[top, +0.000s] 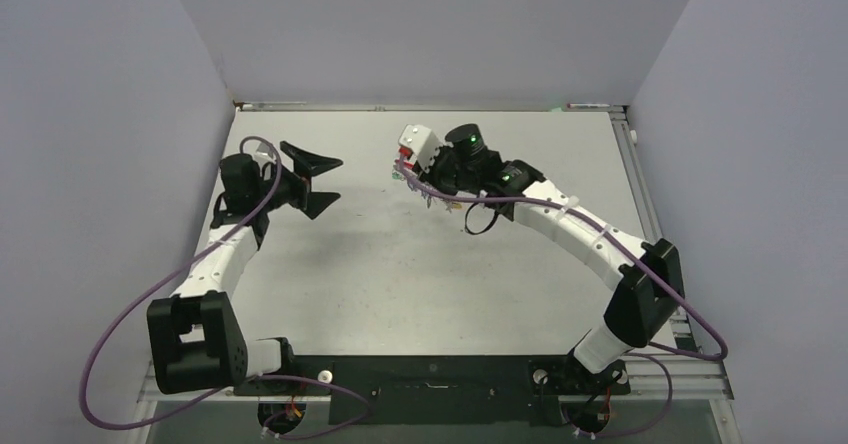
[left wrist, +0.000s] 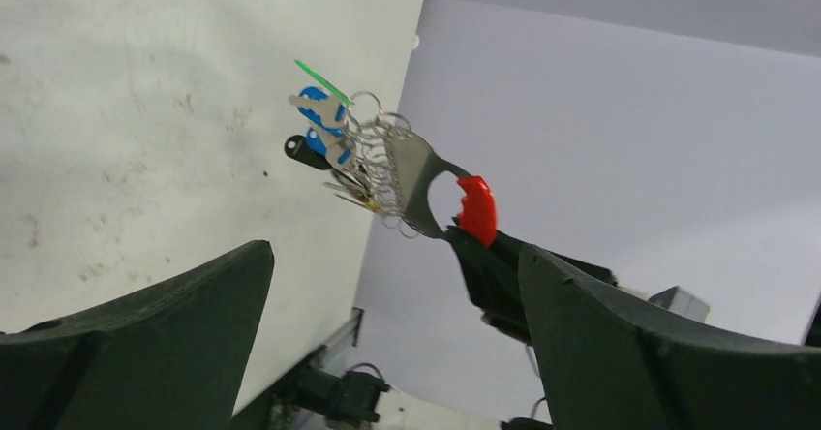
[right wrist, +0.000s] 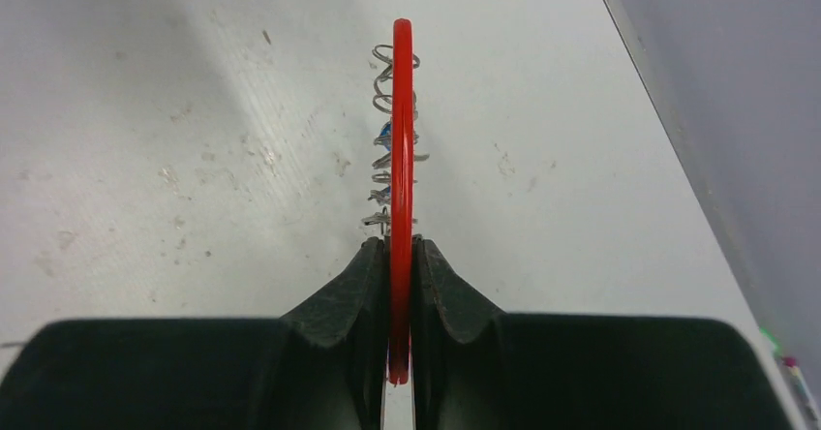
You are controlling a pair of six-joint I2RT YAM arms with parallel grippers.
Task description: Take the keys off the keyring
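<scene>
The keyring (left wrist: 423,180) is a grey crescent with a red arc (left wrist: 477,209), held up off the table. My right gripper (right wrist: 401,256) is shut on the red arc, which shows edge-on (right wrist: 401,130) in the right wrist view. The keys (left wrist: 321,132), with blue and black heads and a green tag, hang in a bunch on small wire rings from the grey crescent. In the top view the right gripper (top: 412,164) holds the keyring (top: 404,153) at the table's far middle. My left gripper (top: 335,181) is open and empty, to the left of the keyring and facing it, well apart.
The white table (top: 380,264) is walled by grey panels at the back and both sides. A metal rail (top: 640,184) runs along the right edge. Purple cables (top: 130,314) loop off both arms.
</scene>
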